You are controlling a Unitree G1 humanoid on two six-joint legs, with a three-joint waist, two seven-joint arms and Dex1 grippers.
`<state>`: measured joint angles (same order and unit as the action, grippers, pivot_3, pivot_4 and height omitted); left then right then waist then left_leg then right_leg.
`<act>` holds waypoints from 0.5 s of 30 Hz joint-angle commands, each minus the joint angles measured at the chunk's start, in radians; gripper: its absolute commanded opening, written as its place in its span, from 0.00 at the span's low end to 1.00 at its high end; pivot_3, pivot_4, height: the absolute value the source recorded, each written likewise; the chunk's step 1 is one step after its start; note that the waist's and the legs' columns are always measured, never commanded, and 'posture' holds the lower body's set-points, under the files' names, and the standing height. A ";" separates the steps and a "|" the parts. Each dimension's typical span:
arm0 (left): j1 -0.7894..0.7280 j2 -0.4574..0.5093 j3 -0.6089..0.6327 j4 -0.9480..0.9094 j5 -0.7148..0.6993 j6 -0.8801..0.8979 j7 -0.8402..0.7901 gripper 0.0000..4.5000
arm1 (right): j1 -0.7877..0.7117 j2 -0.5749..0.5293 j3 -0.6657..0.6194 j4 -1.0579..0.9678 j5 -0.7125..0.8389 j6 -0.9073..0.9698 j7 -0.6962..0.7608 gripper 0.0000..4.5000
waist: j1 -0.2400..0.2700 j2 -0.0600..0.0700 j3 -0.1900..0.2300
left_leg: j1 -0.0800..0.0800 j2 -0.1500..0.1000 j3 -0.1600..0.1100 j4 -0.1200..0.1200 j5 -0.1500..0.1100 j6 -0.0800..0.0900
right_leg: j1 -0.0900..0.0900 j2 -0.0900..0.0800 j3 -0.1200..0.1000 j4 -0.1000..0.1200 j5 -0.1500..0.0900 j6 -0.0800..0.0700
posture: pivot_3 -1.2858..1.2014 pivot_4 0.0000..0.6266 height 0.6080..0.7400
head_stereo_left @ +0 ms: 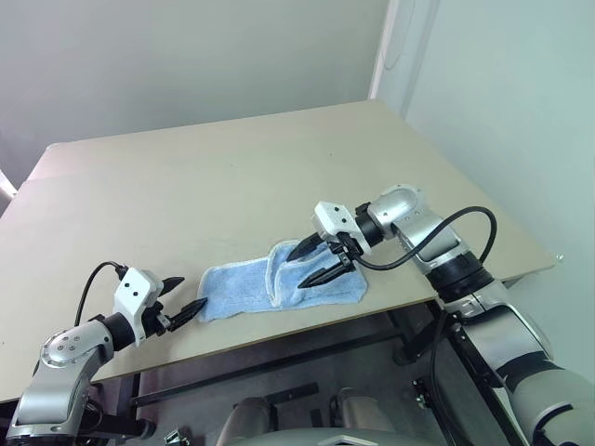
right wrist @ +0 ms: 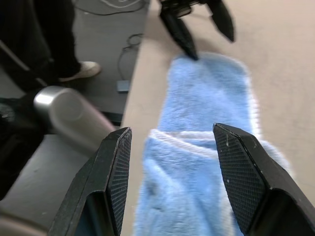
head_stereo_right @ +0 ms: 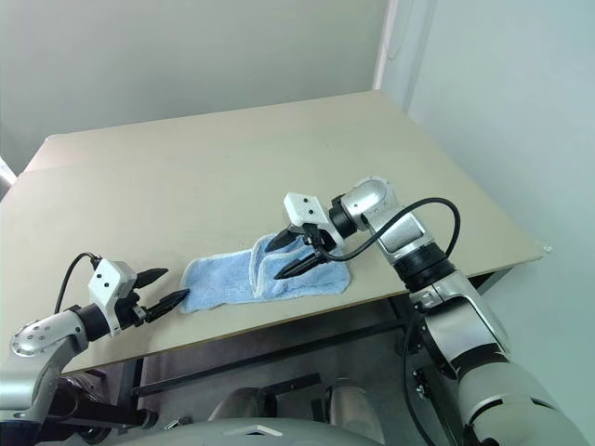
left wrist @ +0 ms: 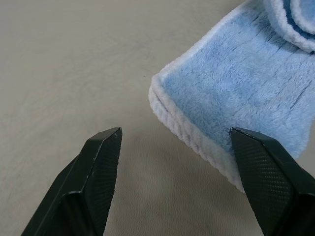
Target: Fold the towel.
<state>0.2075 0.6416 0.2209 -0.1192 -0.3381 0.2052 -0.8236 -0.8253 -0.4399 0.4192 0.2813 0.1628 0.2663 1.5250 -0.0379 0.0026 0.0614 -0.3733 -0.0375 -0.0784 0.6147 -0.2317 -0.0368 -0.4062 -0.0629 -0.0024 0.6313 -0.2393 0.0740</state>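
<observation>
Your towel point(head_stereo_left: 279, 282) lies along the tabletop's point(head_stereo_left: 232, 177) near edge, a long light-blue strip running parallel to that edge, with its end toward the right corner already turned back over the middle so a doubled hump sits there. The other end is flat and single, pointing at your left gripper point(head_stereo_left: 189, 297).

Your right gripper point(head_stereo_left: 317, 262) hangs just above the folded hump with its jaws apart and nothing between them; from its own wrist view the cloth lies loose beneath the fingers, so that flap looks released. Your left gripper sits low at the near edge, jaws spread wide and empty, one finger just beside the towel's stitched white corner.

To do the next fold cleanly, I'd judge the flat end is the one to take. Slide the left jaws in level with the tabletop so one finger goes under the hem and one over, pinch at the corner, and carry it across to meet the edge of the hump. Lift the right gripper clear first, or it will catch the incoming layer. The towel sits close to the near edge, so pull inward, not outward.

No brand, label or writing is readable anywhere; a tag may be tucked under the fold, but I can't make one out.
</observation>
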 commanded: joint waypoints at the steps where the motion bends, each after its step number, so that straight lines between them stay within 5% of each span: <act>1: -0.020 0.005 0.021 -0.004 -0.005 -0.016 0.004 0.82 | -0.023 -0.001 -0.014 0.024 -0.010 0.068 -0.034 0.61 | 0.000 0.000 0.000 | 0.000 0.000 0.000 0.000 0.000 0.000 | 0.000 0.000 0.000 0.000 0.000 0.000 | 0.52 0.00 1.00; 10: -0.024 0.009 0.026 -0.004 -0.005 -0.015 0.003 0.82 | 0.020 0.143 -0.123 0.181 -0.003 0.064 -0.313 0.61 | -0.003 0.000 0.000 | 0.000 0.000 0.000 0.000 0.000 0.000 | 0.000 0.001 0.000 0.000 0.002 -0.004 | 0.52 0.00 1.00; 15: -0.026 0.008 0.026 -0.001 -0.004 -0.019 0.003 0.82 | 0.064 0.182 -0.095 0.217 -0.035 0.015 -0.350 0.61 | -0.001 0.000 0.000 | 0.000 0.000 0.000 0.000 0.000 0.000 | 0.000 0.000 0.000 0.000 0.002 -0.004 | 0.52 0.00 1.00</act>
<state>0.1918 0.6420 0.2215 -0.1101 -0.3369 0.2048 -0.8238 -0.7580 -0.2695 0.3301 0.5039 0.1297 0.3004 1.1797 -0.0390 0.0021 0.0610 -0.3733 -0.0378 -0.0783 0.6147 -0.2316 -0.0367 -0.4058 -0.0627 -0.0022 0.6314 -0.2369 0.0701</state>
